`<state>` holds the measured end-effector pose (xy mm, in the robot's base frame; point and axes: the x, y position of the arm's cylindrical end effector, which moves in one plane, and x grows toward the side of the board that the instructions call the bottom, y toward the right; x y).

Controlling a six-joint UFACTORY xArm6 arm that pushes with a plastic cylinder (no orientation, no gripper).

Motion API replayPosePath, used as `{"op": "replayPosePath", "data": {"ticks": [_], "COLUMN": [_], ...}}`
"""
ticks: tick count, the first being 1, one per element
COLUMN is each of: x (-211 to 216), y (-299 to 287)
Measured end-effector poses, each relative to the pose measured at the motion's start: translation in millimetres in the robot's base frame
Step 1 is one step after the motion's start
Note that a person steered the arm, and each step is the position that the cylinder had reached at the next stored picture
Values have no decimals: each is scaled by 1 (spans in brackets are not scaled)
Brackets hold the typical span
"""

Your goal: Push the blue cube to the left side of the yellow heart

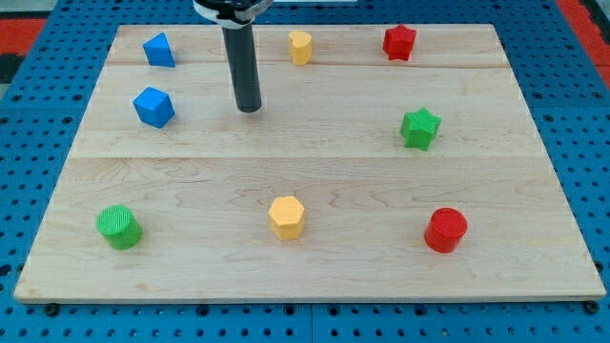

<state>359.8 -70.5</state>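
The blue cube (153, 107) sits at the upper left of the wooden board (315, 272). The yellow heart (300, 46) stands near the board's top edge, right of centre-left. My tip (249, 109) rests on the board between them, well to the right of the blue cube and below-left of the yellow heart, touching neither. The rod rises from it to the view's top.
A second blue block (159, 50), wedge-like, lies above the cube. A red star (399, 42) is at top right, a green star (419, 128) at right, a green cylinder (119, 227) bottom left, a yellow hexagon (286, 216) bottom centre, a red cylinder (445, 230) bottom right.
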Motion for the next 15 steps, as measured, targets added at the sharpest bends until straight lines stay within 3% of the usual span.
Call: {"op": "replayPosePath", "data": {"ticks": [1,2,3,4,6,9,10,12,15], "x": [47,96,100,98,67,30,-8,-26,-76], "y": [-36,-128,-215,-234,-234,-134,-139,-75,-41]}}
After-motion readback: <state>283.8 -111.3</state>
